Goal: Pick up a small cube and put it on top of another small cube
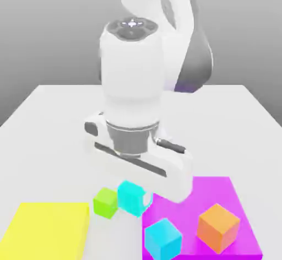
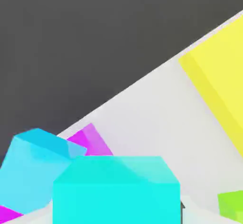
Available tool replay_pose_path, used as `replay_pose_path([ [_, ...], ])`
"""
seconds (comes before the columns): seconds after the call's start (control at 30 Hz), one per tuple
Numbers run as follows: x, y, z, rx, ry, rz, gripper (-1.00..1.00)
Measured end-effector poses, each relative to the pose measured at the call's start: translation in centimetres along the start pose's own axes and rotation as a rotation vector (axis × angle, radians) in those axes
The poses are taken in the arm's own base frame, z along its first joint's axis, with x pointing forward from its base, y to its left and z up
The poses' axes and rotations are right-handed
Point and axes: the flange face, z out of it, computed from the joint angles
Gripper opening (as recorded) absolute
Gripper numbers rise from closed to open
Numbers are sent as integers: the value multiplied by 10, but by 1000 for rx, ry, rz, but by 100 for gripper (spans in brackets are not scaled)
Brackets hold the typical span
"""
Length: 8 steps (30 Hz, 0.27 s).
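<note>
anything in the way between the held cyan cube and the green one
Nothing visible stands between the held cyan cube and the green cube; the other cyan cube is off toward the exterior view's right.

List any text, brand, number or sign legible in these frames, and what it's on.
None legible: no words, labels, numbers or signs on the cubes, the yellow block or the purple block.
Light markings on the dark cap of the robot arm: can't be read as text.
</note>
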Motion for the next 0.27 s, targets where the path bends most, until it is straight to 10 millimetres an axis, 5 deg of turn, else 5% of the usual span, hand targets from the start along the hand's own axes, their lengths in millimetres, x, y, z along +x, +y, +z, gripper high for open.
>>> replay_pose_path([
  [0.13, -5, -9, 38, 3, 1, 29, -100],
  [0.17, -6, -9, 50, 3, 1, 29, 100],
  [0.27, -6, -9, 50, 3, 1, 29, 100],
])
